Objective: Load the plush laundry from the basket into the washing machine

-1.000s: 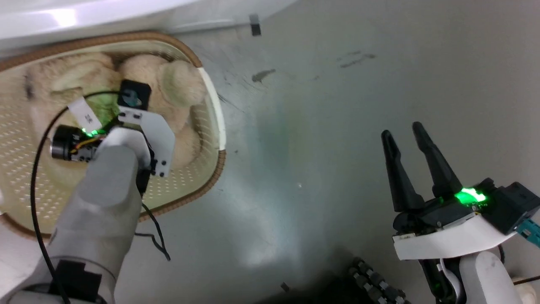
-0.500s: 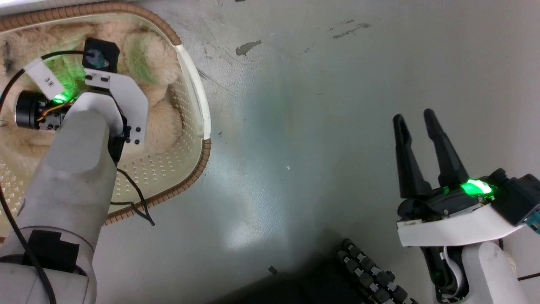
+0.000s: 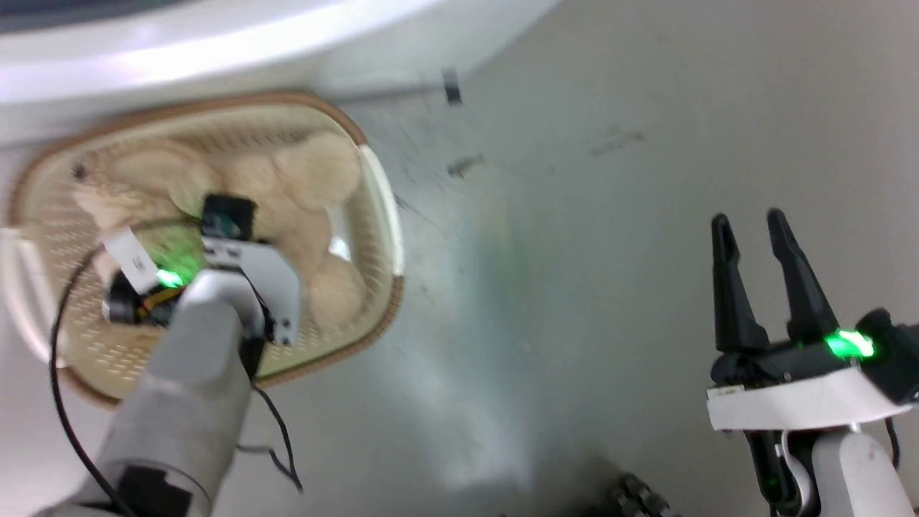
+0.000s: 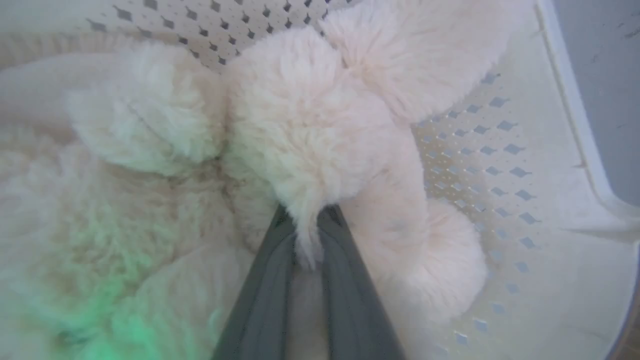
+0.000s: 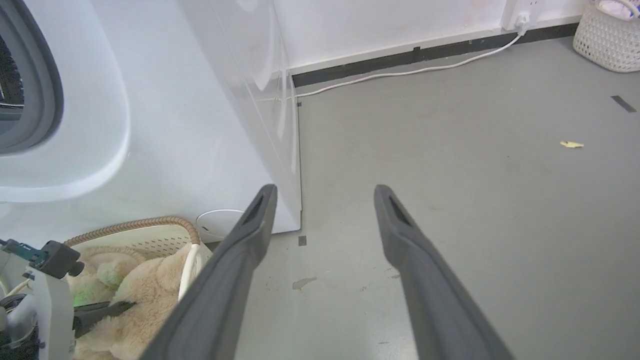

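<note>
We see the head view smeared by motion blur, with a pale glare patch on the grey floor (image 3: 474, 431). In the left wrist view a green glow tints the plush toy (image 4: 310, 135), which looks soft and overexposed. The right wrist view is sharp and evenly bright, with sheen on the washing machine (image 5: 200, 125).

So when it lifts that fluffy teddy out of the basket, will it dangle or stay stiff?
Probably floppy: the teddy lies curled inside the basket, so its limbs should dangle. Likely light, being mostly fluffy pile. The left pincer pinches a tuft of fur, so it might slip.
</note>
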Motion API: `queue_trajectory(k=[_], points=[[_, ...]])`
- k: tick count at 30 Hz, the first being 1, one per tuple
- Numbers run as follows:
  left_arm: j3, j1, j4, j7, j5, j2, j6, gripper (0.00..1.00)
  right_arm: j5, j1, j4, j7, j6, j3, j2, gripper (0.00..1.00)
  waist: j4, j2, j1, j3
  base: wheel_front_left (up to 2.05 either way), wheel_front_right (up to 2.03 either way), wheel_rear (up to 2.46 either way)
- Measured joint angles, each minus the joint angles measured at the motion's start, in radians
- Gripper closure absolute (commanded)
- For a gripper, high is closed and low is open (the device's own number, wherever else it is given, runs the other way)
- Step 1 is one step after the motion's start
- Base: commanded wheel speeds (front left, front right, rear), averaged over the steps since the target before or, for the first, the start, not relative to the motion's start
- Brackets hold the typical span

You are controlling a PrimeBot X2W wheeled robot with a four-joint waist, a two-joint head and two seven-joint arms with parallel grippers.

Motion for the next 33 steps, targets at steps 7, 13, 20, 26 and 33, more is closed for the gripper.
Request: queue_trajectory(k=[7,13,20,26,33], points=[[0.006,0.112,-0.004,-0.127,-0.035,-0.051,-0.049,1.00,-0.055,0.066,-0.009,0.000,0.000,-0.039,0.000,0.00,0.060,0.0000,-0.0001,-0.170,0.00,0.00,0.00],[0.003,0.206,-0.076,-0.159,-0.050,-0.067,-0.089,1.00,-0.086,0.126,-0.012,0.000,0.000,-0.060,0.000,0.00,0.115,0.0000,-0.0001,-0.314,0.00,0.00,0.00],[0.018,0.323,-0.333,-0.162,-0.040,-0.047,-0.102,1.00,-0.117,0.183,-0.019,-0.004,0.000,-0.068,0.000,0.00,0.179,0.0000,-0.0003,-0.450,0.00,0.00,0.00],[0.067,0.398,-0.573,-0.162,-0.028,-0.018,-0.105,1.00,-0.118,0.197,-0.029,-0.004,0.000,-0.082,0.000,0.00,0.225,0.0000,-0.0003,-0.514,0.00,0.00,0.00],[0.154,0.426,-0.849,-0.163,0.001,0.012,-0.078,1.00,-0.118,0.197,-0.039,-0.004,0.000,-0.065,0.000,0.00,0.218,0.0000,0.0000,-0.492,0.00,0.00,0.00]])
